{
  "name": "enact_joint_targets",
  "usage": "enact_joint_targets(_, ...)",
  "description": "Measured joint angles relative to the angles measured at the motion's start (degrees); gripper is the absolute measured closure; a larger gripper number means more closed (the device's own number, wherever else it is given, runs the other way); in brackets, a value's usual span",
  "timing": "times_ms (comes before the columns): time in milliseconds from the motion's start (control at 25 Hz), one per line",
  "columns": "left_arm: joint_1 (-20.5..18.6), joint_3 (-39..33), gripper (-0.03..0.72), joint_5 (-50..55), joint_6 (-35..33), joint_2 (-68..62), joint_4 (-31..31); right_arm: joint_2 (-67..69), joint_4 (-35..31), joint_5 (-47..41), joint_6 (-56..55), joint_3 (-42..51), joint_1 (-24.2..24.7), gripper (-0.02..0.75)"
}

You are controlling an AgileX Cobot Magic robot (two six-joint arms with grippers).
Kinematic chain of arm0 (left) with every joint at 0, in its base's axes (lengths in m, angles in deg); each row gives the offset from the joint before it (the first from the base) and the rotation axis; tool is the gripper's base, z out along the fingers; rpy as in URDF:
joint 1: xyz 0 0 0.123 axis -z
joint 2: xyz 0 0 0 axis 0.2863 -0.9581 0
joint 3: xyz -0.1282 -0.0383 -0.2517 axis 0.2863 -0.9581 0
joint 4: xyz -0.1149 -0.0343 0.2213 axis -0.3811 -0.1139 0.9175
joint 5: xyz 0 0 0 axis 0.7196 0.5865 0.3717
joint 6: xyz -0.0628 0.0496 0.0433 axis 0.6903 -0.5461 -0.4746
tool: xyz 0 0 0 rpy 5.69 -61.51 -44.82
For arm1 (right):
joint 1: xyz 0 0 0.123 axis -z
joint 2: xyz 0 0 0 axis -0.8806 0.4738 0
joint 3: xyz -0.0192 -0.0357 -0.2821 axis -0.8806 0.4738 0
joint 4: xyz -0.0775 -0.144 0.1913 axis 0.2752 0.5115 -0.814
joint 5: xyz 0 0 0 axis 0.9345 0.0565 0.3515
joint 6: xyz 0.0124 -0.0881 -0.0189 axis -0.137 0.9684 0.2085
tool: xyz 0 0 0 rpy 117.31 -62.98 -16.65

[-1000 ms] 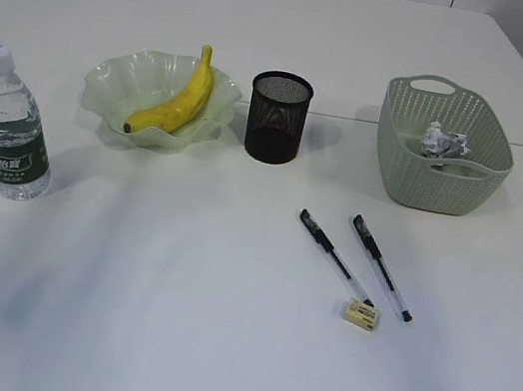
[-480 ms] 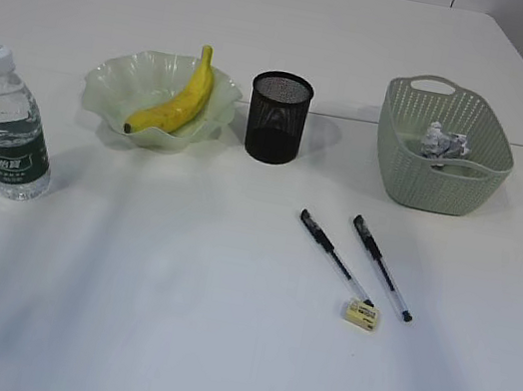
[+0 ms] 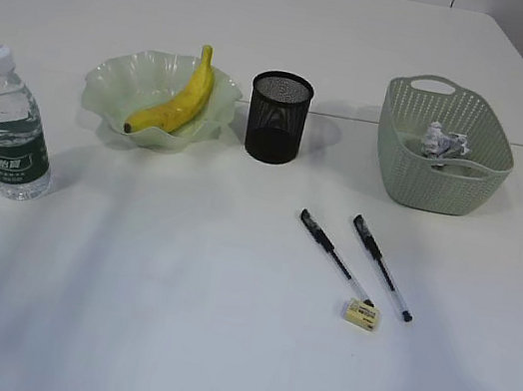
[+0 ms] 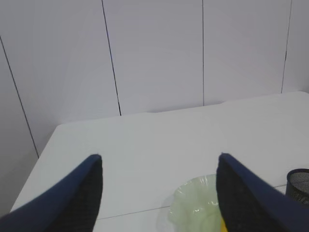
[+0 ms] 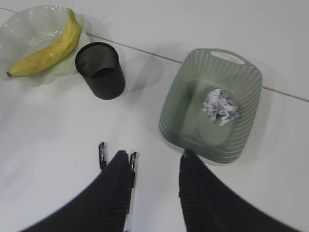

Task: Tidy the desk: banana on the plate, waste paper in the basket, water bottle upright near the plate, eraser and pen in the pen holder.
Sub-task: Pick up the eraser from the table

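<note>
Exterior view: the black mesh pen holder (image 3: 277, 117) stands upright on the white surface (image 3: 172, 301) and serves as the landmark here. Just to its left sits the pale green plate (image 3: 120, 79) with a wavy rim, and the banana (image 3: 175, 99) lies in it, stem end pointing away from the camera. Farther left of the holder, beyond the plate and nearer the camera, the water bottle (image 3: 10, 126) stands upright with its cap on. Well to the right of the holder is the grey-green basket (image 3: 476, 183), with the crumpled waste paper (image 3: 446, 143) inside. In front of the holder and to its right, two pens (image 3: 337, 257) lie side by side on the surface, both slanting the same way, and the eraser (image 3: 361, 314) lies at their near ends, touching or almost touching the left pen's tip.

Neither arm shows in this view. In the left wrist view the left tool (image 4: 159, 193) stands wide open and holds nothing, raised high and pointing level, short of the plate. In the right wrist view the right tool (image 5: 154, 188) is partly open and empty, hanging above the pens, in front of the holder and basket.
</note>
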Motion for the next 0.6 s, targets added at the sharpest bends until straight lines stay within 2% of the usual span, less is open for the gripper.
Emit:
enact_joint_targets(360, 0.00, 3.87, 0.167, 3.34, 0.00, 0.00, 0.00, 5.78, -1.94, 0.33, 4.47, 1.38, -0.54, 0.477)
enact_joint_targets(440, 0.00, 3.87, 0.167, 4.09, 0.00, 0.00, 0.00, 6.44, -0.64, 0.43, 6.37, 2.54, -2.05, 0.477)
enact_joint_targets(600, 0.00, 3.87, 0.167, 6.57, 0.00, 0.15, 0.10, 7.18, 1.87, 0.68, 10.65, 5.20, -8.06, 0.477)
